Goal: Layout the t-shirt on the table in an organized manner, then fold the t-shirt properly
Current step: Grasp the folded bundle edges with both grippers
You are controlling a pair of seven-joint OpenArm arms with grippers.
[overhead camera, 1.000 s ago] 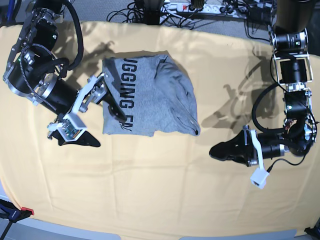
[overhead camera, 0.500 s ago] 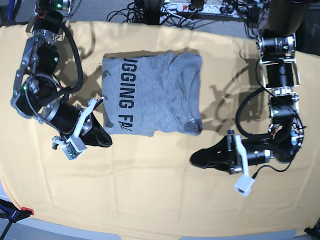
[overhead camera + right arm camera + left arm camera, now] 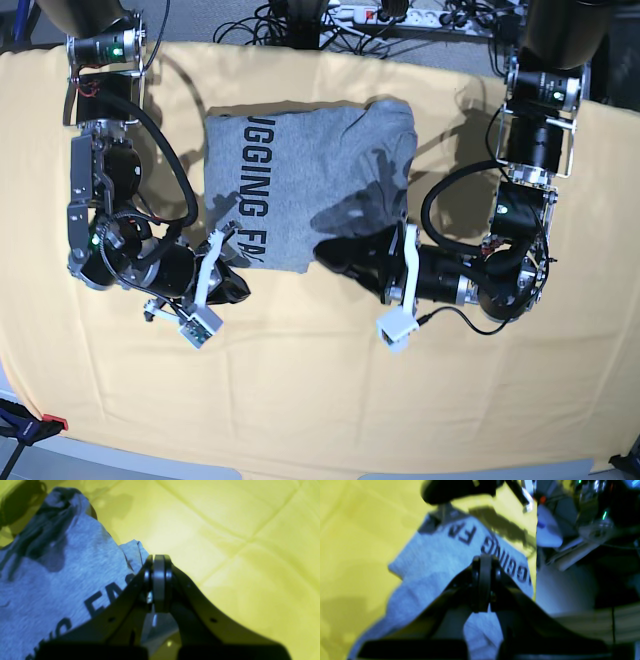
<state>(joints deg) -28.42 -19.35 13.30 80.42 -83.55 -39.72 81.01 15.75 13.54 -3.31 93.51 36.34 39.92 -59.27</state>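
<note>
Pale yellow-orange cloth covers the bench (image 3: 330,400); cables and a power strip (image 3: 400,14) lie along the upper edge of the base view, beyond the cloth.

T-shirt (image 3: 300,180): heather grey, folded into a compact block, upper centre of the base view. Black block lettering sits near the block's left edge and runs top to bottom, so the letters read sideways. The block is a little wider than it is tall, its long axis roughly perpendicular to the lettering. Right portion of the shirt is rumpled, with shadowed creases.

Left hand (image 3: 335,252): at the shirt's lower right corner in the base view, over the fabric edge. Left wrist view shows the two jaws pressed together, grey cloth (image 3: 432,562) beneath them; whether any fabric is pinched cannot be told, as the view is blurred.

Right hand (image 3: 235,285): just off the shirt's lower left corner, below the lettering. Right wrist view shows jaws together, the tips over bare cloth next to the shirt's edge (image 3: 75,575), nothing between them.
</note>
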